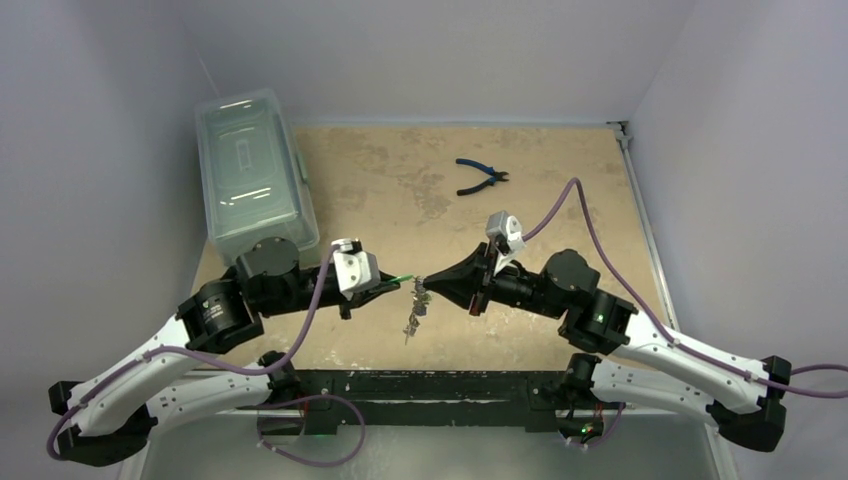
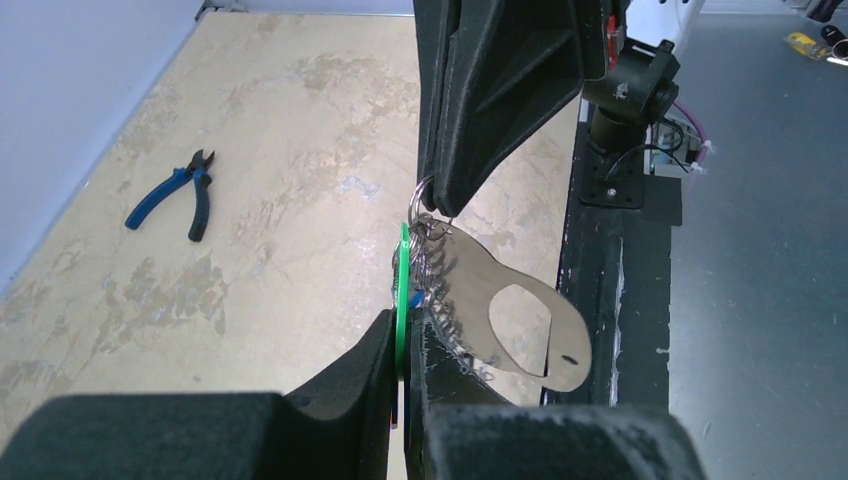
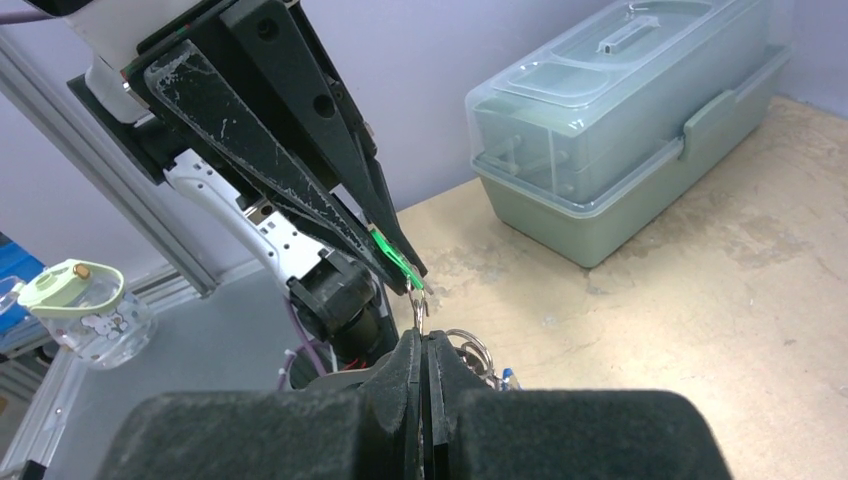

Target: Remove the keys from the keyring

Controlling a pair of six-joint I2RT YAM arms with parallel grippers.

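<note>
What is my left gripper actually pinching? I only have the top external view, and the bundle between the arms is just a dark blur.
Observer: The left wrist view shows the left gripper shut on a green key, seen edge-on.
Operator: And the right one?
Observer: In the right wrist view the right gripper is shut on a small wire ring that meets the green key's tip.
Operator: Where's the keyring?
Observer: The pale oval keyring hangs beside the left gripper, below the right gripper.

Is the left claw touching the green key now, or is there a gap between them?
Touching. The left wrist view shows the left claw shut on the green key, with the key's thin edge pinched inside it.
</note>
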